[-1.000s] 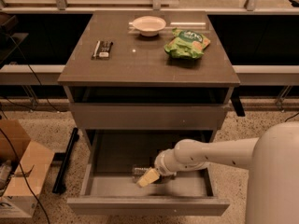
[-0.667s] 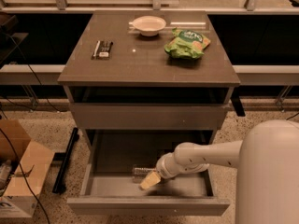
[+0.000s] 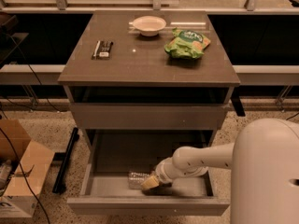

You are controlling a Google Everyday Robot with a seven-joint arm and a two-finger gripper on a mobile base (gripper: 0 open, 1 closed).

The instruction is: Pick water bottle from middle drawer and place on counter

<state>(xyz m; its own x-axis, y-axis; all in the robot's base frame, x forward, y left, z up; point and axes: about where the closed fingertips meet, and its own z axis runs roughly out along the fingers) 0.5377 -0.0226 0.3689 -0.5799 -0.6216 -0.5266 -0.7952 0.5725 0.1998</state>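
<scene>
The middle drawer [image 3: 149,204] stands pulled open at the bottom of the cabinet. The water bottle [image 3: 138,179] lies on its side on the drawer floor, clear and ribbed. My gripper [image 3: 150,183] reaches down into the drawer on the white arm from the right and is right at the bottle's right end, partly covering it. The counter [image 3: 140,59] is the glossy grey-brown top above.
On the counter are a white bowl [image 3: 148,25], a green snack bag [image 3: 186,44] and a small dark object [image 3: 102,49]. A shallower drawer front [image 3: 149,116] sits shut above the open drawer. A cardboard box [image 3: 21,171] stands on the floor at left.
The arm has moved a little lower in the drawer, bringing the gripper against the bottle. Nothing on the counter has moved.
</scene>
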